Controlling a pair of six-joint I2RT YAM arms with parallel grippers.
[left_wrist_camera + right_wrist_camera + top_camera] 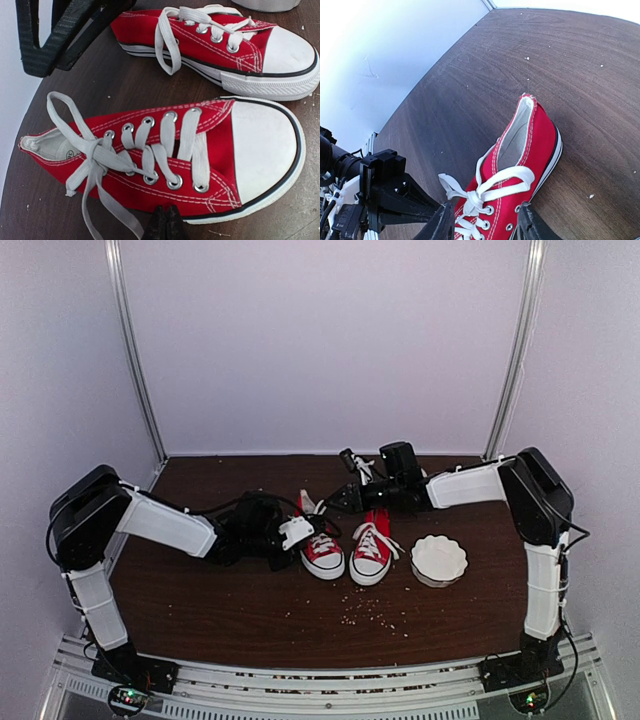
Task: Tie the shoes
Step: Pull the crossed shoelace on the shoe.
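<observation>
Two red sneakers with white toe caps stand side by side, toes toward me. The left shoe point(323, 555) point(165, 160) point(530, 145) has its white laces point(95, 152) knotted, with a loop and loose ends. The right shoe point(372, 550) point(215, 40) has a lace loop hanging over its side. My left gripper point(300, 537) point(165, 226) is shut and empty, its tips at the left shoe's outer sole. My right gripper point(334, 502) point(485, 227) is open above the left shoe's lacing, one finger on each side.
A white scalloped bowl point(438, 560) sits right of the shoes. Small crumbs point(375, 610) lie on the brown table point(220, 600) in front of them. White walls close the back and sides.
</observation>
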